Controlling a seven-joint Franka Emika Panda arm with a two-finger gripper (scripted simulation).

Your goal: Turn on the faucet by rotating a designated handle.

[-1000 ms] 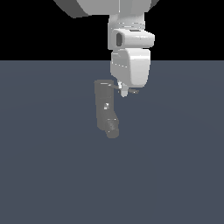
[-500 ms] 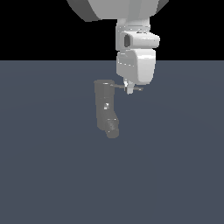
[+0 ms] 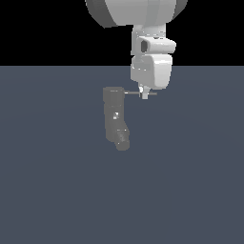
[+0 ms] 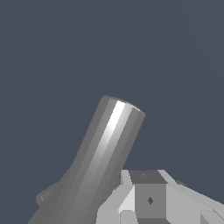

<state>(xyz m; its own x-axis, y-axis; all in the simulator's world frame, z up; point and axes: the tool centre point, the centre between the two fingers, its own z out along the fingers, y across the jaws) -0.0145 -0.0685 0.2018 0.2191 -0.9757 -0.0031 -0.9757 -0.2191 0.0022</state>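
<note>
Hanging over the faucet (image 3: 116,118), the gripper (image 3: 144,95) meets the handle (image 3: 153,94) mid-rod, apparently placed to push it round; finger spread and grip cannot be told.

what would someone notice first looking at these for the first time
In the exterior view, the big white arm hangs from the top edge, its gripper down on the thin handle that sticks out from the top of the small grey faucet toward that view's right. In the wrist view, a shiny grey cylinder rises close up from the lower left to mid-frame. Whether the jaws are closed cannot be told.
</note>
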